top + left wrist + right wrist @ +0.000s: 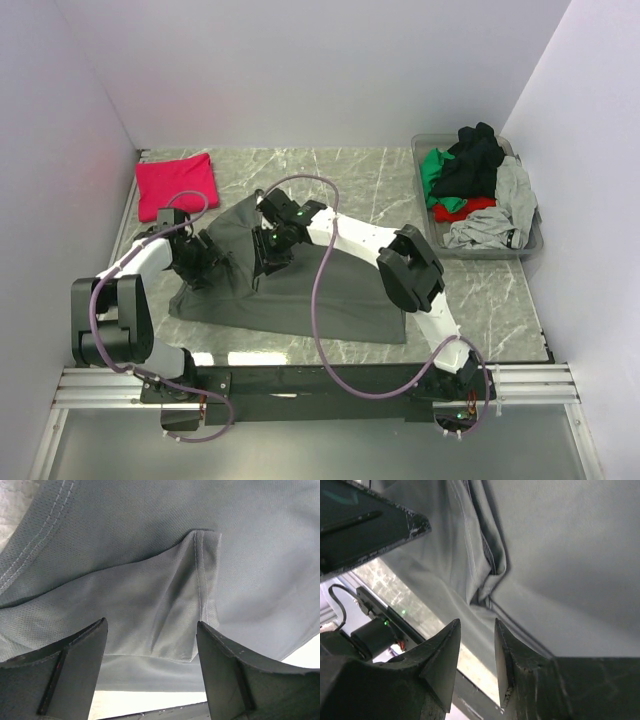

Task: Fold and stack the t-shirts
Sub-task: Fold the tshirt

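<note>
**Charcoal shirt spread at the table's centre, both grippers low over its left half**

We see the dark charcoal-grey short-sleeved t-shirt (330, 295) lying open on the grey marble-patterned table (480, 300). It forms a broad, roughly four-sided sheet, with its long straight edge toward 6 o'clock and a narrower part running up toward 11 o'clock. The cloth is matte with a fine mesh weave. In the wrist views it shows soft creases, a double-stitched hem and a seam where one fold gathers.

The folded magenta-red t-shirt (175, 186) sits as a neat square at 10 o'clock from the charcoal one, near it.

At 2 o'clock stands the clear plastic tub (487, 254), holding a crumpled black shirt (475, 160), a green shirt (435, 170), a red shirt (466, 207) and a light grey shirt (508, 212).

The left gripper (205, 262) is at the charcoal shirt's 9 o'clock edge. Its wrist camera shows the two fingers (75, 672) spread wide, with a fold of cloth in the space between them.

The right gripper (270, 250) is over the shirt toward 11 o'clock. Its fingers (445, 655) are drawn close with a narrow gap left, and we see no cloth caught in it.
</note>
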Robot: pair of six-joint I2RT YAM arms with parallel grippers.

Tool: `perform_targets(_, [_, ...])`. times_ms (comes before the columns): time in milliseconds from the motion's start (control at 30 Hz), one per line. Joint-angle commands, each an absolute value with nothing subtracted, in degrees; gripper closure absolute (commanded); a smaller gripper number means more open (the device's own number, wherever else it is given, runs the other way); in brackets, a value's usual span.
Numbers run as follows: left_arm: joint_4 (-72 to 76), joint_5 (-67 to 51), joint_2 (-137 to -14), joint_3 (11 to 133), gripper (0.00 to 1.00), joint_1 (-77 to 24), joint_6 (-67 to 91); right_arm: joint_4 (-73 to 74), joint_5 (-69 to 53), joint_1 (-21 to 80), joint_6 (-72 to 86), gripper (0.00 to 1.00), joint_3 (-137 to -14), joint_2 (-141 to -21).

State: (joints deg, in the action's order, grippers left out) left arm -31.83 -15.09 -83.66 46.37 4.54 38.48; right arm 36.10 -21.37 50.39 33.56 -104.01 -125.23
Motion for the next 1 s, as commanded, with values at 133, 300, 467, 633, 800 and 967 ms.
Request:
perform_targets(133, [-29.53, -13.62, -83.76, 45.53, 0.22, 4.57, 38.67, 31.55, -22.32, 50.89, 34.19, 0.59, -108.98, -129.45])
perform_targets(300, [-29.36, -12.83, -83.85, 44.65, 0.21, 4.66, 38.50, 31.20, -22.67, 50.98, 34.45, 0.58, -110.48, -131.92])
perform_targets(467, [-29.09, -12.48, -83.93, 43.68, 0.21, 4.66, 38.50, 31.46, -23.03, 50.98, 34.28, 0.57, -112.06, -134.12])
perform_targets(633, [-28.92, -11.87, -84.02, 42.63, 0.20, 5.01, 38.32, 30.50, -24.34, 50.98, 34.63, 0.56, -112.06, -134.56])
perform_targets(800, [-28.74, -11.78, -84.46, 41.40, 0.20, 5.71, 37.88, 30.06, -25.05, 51.06, 34.89, 0.56, -112.59, -135.09])
perform_targets(967, [-28.04, -12.39, -84.73, 40.61, 0.20, 6.41, 37.88, 30.23, -26.63, 51.50, 34.81, 0.56, -113.11, -136.14])
